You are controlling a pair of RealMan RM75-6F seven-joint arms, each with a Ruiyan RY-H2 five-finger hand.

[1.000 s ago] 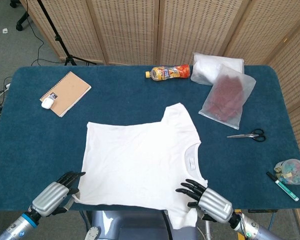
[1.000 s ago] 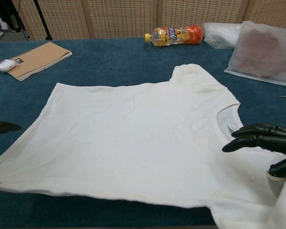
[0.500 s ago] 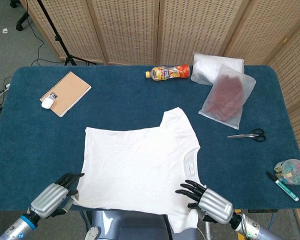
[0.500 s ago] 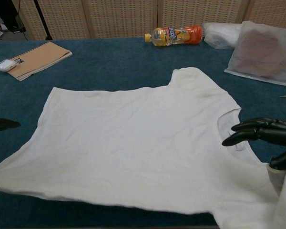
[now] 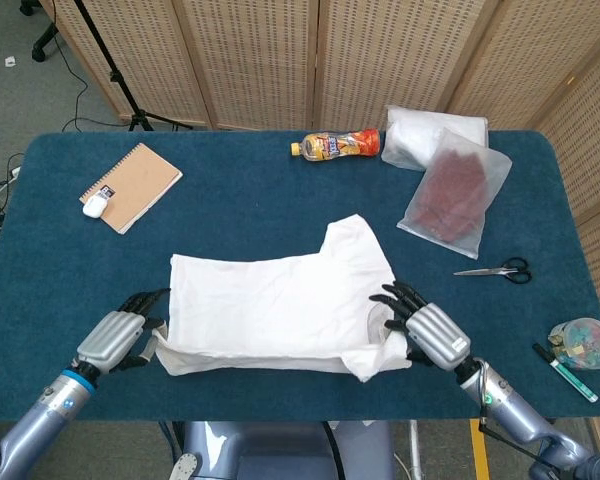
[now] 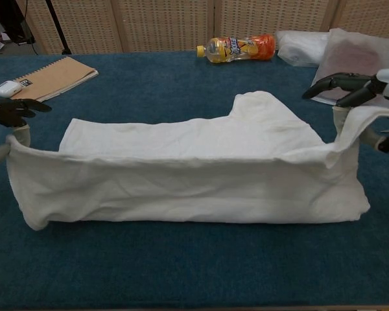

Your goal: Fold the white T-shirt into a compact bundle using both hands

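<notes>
The white T-shirt (image 5: 280, 305) lies on the blue tabletop (image 5: 60, 290) toward its near edge, about midway between the left and right edges; its near half is raised off the cloth surface and drawn back toward the far half, so in the chest view it stands as a low wall of fabric (image 6: 181, 188) with the flat far part and 1 sleeve behind it. The left hand (image 5: 115, 338) holds the shirt's near-left corner, the fabric pinched between its thumb and index finger, the other dark fingers stretched out. The right hand (image 5: 428, 330) holds the near-right corner by the collar side; a strip of cloth is caught under the thumb while the other fingers (image 6: 340, 83) reach forward, slightly spread, above it.

Beyond the shirt, toward the right edge, a pair of scissors (image 5: 495, 270) lies flat; nearer the right near corner sit a small clear tub (image 5: 585, 343) and a green marker (image 5: 566, 373) just beside it. Toward the far left corner lies a brown notebook (image 5: 135, 185) with a white earbud case (image 5: 95, 206) on its near end. Along the far edge an orange drink bottle (image 5: 338, 145) lies on its side; to its right a frosted bag with dark red contents (image 5: 455, 192) leans over a white plastic bundle (image 5: 430, 132).
</notes>
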